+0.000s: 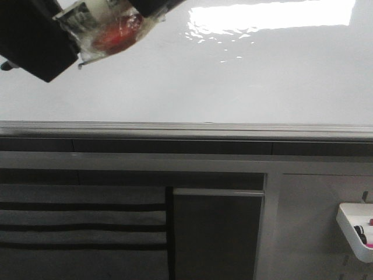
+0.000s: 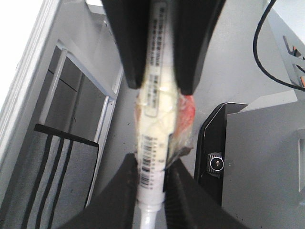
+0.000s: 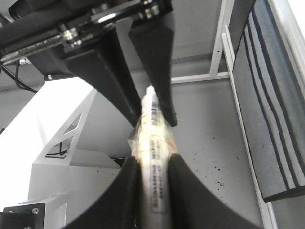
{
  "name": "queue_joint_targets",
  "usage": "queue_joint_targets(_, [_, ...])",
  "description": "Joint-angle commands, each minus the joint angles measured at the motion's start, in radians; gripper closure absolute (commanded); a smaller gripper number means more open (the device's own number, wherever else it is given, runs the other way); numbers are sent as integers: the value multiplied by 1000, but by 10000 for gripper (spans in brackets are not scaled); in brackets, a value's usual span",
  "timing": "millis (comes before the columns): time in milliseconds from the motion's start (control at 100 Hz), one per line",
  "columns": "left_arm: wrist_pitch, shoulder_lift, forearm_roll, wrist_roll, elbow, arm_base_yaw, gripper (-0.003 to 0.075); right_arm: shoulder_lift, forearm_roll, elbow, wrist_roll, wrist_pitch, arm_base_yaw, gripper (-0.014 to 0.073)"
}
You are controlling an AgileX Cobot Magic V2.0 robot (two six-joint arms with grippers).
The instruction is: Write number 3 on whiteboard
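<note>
The whiteboard (image 1: 233, 76) is glossy white, reflects a bright light and has a grey edge strip (image 1: 186, 129). No number 3 shows on the part of it in view. Both grippers hold one white marker (image 1: 111, 29) wrapped in clear tape with a red patch, at the board's upper left in the front view. My left gripper (image 2: 151, 162) is shut on the marker (image 2: 155, 138) at its tip end. My right gripper (image 3: 153, 160) is shut on the marker (image 3: 152, 138) at its other end. Each wrist view shows the other gripper's fingers on the far end of the marker.
Grey cabinet panels (image 1: 218, 233) stand below the board. A striped grey cloth (image 1: 81, 221) hangs at the lower left. A white tray (image 1: 356, 230) with small items is at the lower right. A black cable (image 2: 257, 43) hangs near the left arm.
</note>
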Motion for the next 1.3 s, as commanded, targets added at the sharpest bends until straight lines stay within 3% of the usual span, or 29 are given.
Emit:
queue_joint_targets(0, [-64,-14,-35,-68,-34,-9,734,-23,56,-34,-11,-12,1,558])
queue_joint_targets(100, [-108,-14,-10,-77,-34,-9,653,-23,56,-34,-11,-12,1,558])
queue_joint_targets(270, [-96,-14,43,-77,-34,-9,337,-23,56,-34,-11,-12,1,558])
queue_joint_targets(340, [-108,-14,43,-77,-34,-9,276,-23,56,-34,-11,-12,-1,558])
queue_joint_targets(500, [-123,-14,43,-77,-34,-9,294,-23,56,-34,-11,-20,-3,558])
queue_joint_targets(640, [-123,-14,23,-77,-34,-9,325,-23,-26,-34,5,-58,-4,558])
queue_joint_targets(830, [-122,-16,90,-91,-34,-9,369,-49,-202,-34,131,-93,-4,558])
queue_joint_targets(960, [-122,-27,91,-121,-34,-5,399,-97,-339,-34,284,-95,-10,558])
queue_joint_targets(1170, [-122,-97,102,-212,-32,85,457,-185,-390,-30,410,-45,-135,558])
queue_joint_targets(1290, [-122,-145,102,-266,-23,166,489,-232,-390,-5,417,-32,-229,558])
